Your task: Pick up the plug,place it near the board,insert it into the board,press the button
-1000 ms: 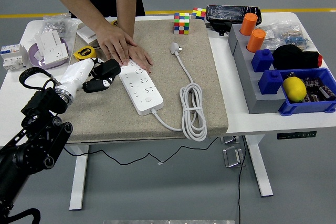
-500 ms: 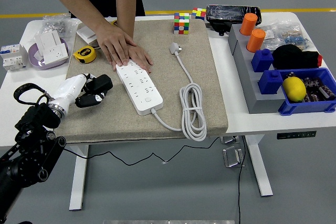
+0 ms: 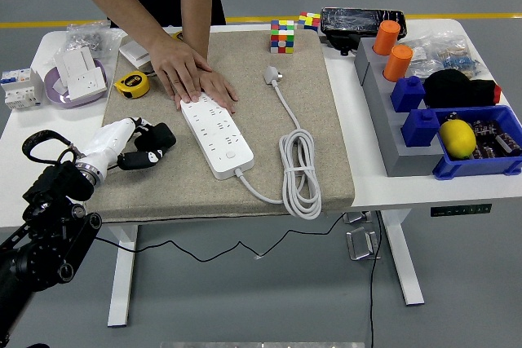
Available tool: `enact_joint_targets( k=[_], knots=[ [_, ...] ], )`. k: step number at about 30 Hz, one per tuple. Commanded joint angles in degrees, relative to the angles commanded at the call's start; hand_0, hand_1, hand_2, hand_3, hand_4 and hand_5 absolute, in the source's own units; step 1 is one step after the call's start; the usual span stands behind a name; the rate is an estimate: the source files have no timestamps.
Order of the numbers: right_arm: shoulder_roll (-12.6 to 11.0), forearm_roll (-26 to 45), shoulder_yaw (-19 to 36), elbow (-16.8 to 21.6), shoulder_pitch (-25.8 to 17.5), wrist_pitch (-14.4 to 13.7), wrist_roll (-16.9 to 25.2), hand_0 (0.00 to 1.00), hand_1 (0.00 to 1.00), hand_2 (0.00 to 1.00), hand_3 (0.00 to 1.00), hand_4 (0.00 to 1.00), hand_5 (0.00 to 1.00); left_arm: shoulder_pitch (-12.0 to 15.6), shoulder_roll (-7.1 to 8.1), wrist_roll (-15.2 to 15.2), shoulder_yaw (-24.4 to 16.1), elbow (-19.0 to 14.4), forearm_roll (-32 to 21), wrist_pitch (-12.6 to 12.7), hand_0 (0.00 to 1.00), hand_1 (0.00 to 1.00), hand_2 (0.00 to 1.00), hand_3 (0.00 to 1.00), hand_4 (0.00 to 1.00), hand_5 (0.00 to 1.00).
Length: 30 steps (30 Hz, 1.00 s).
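The left hand point(image 3: 145, 146) hovers over the mat, fingers at the black plug. A person's hands point(image 3: 192, 79) pin the board point(image 3: 217, 132). To take the plug point(image 3: 272, 77), it should pinch the plug's body, not its cable.

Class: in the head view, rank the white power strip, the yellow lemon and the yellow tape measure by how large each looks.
1. White power strip, clearly largest.
2. Lemon.
3. Tape measure, only slightly smaller than the lemon; close enough to be unsure.

Matt, rough cloth mat point(image 3: 318, 120) — smooth glossy white plastic power strip point(image 3: 216, 132).
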Motion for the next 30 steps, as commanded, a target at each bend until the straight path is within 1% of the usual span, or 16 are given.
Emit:
enact_joint_targets(
  k=[3, 4, 7, 9, 10, 12, 15, 16, 18, 19, 21, 22, 24, 27, 28, 30],
  knots=[
    [-0.02, -0.01, 0.10, 0.01, 0.08, 0.02, 0.02, 0.800, 0.779, 0.763, 0.783, 0.998, 0.998, -0.06, 0.06, -0.05, -0.24, -0.16, 0.00, -0.24, 0.788, 0.886, 0.873, 0.860, 0.947, 0.485],
    [-0.03, -0.02, 0.13, 0.02, 0.14, 0.02, 0.03, 0.800, 0.779, 0.763, 0.783, 0.998, 0.998, -0.09, 0.07, -0.11, -0.43, -0.26, 0.00, -0.36, 0.828, 0.929, 0.905, 0.905, 0.998, 0.541],
    [0.01, -0.04, 0.27, 0.02, 0.21, 0.04, 0.03, 0.800, 0.779, 0.763, 0.783, 0.998, 0.998, -0.09, 0.03, -0.36, -1.05, -0.69, 0.00, -0.41, 0.828, 0.929, 0.905, 0.905, 0.998, 0.541],
    [0.05, -0.15, 0.43, 0.04, 0.24, 0.04, 0.04, 0.800, 0.779, 0.763, 0.783, 0.998, 0.998, 0.12, -0.08, -0.77, -1.93, -1.69, 0.00, -0.40, 0.828, 0.929, 0.905, 0.905, 0.998, 0.541],
    [0.07, -0.19, 0.51, 0.05, 0.25, 0.03, 0.05, 0.803, 0.779, 0.763, 0.783, 0.998, 0.998, 0.26, -0.14, -0.91, -2.32, -2.22, 0.00, -0.31, 0.883, 0.967, 0.943, 0.935, 0.998, 0.816],
    [0.14, -0.33, 0.76, 0.09, 0.26, 0.03, 0.08, 0.803, 0.779, 0.763, 0.783, 0.998, 0.998, 1.16, -0.65, -1.45, -4.19, -4.77, -1.25, 0.52, 0.883, 0.967, 0.943, 0.935, 0.998, 0.816],
    [0.26, -0.61, 1.09, 0.17, 0.20, 0.03, 0.13, 0.803, 0.779, 0.763, 0.783, 0.998, 0.998, 2.58, -1.60, -2.04, -6.73, -8.83, -8.15, 1.90, 0.883, 0.967, 0.943, 0.935, 0.998, 0.816],
    [0.32, -0.68, 1.20, 0.19, 0.17, 0.04, 0.15, 0.802, 0.779, 0.763, 0.782, 0.998, 0.998, 3.23, -1.94, -2.16, -7.60, -10.48, -10.76, 2.29, 0.906, 0.978, 0.961, 0.931, 0.998, 0.928],
    [0.41, -0.76, 1.38, 0.20, 0.12, 0.04, 0.18, 0.802, 0.779, 0.763, 0.782, 0.998, 0.998, 4.29, -2.45, -2.12, -8.78, -13.42, -15.60, 2.70, 0.906, 0.978, 0.961, 0.931, 0.998, 0.928],
    [0.42, -0.77, 1.41, 0.20, 0.11, 0.03, 0.19, 0.802, 0.779, 0.763, 0.782, 0.998, 0.998, 4.45, -2.52, -2.09, -8.94, -14.02, -17.33, 2.74, 0.906, 0.978, 0.961, 0.931, 0.998, 0.928],
    [0.49, -0.84, 1.56, 0.19, 0.05, 0.02, 0.21, 0.802, 0.779, 0.763, 0.782, 0.998, 0.998, 5.81, -3.29, -1.29, -10.78, -17.26, -22.17, 2.63, 0.906, 0.978, 0.961, 0.931, 0.998, 0.928],
    [0.53, -0.87, 1.65, 0.20, 0.04, 0.00, 0.22, 0.801, 0.779, 0.761, 0.782, 0.998, 0.998, 6.46, -3.68, -0.69, -11.90, -18.97, -24.40, 2.27, 0.900, 0.951, 0.932, 0.907, 0.998, 0.997],
    [0.62, -0.88, 1.70, 0.23, 0.07, -0.01, 0.25, 0.801, 0.779, 0.761, 0.782, 0.998, 0.998, 7.65, -4.17, 0.81, -13.88, -21.74, -29.62, 0.60, 0.900, 0.951, 0.932, 0.907, 0.998, 0.997],
    [0.78, -1.31, 2.09, 0.36, 0.19, -0.03, 0.33, 0.801, 0.779, 0.761, 0.782, 0.998, 0.998, 9.53, -4.05, 2.77, -15.51, -24.07, -36.32, -2.09, 0.900, 0.951, 0.932, 0.907, 0.998, 0.997],
    [0.86, -1.77, 2.52, 0.49, 0.20, -0.08, 0.38, 0.801, 0.779, 0.762, 0.782, 0.998, 0.998, 10.57, -3.84, 3.92, -16.03, -24.83, -39.30, -4.04, 0.829, 0.865, 0.835, 0.817, 0.998, 0.998],
    [0.92, -2.32, 2.97, 0.62, 0.17, -0.11, 0.44, 0.801, 0.779, 0.762, 0.782, 0.998, 0.998, 11.62, -3.69, 4.90, -16.58, -25.49, -43.77, -6.19, 0.829, 0.865, 0.835, 0.817, 0.998, 0.998]
  ],
)
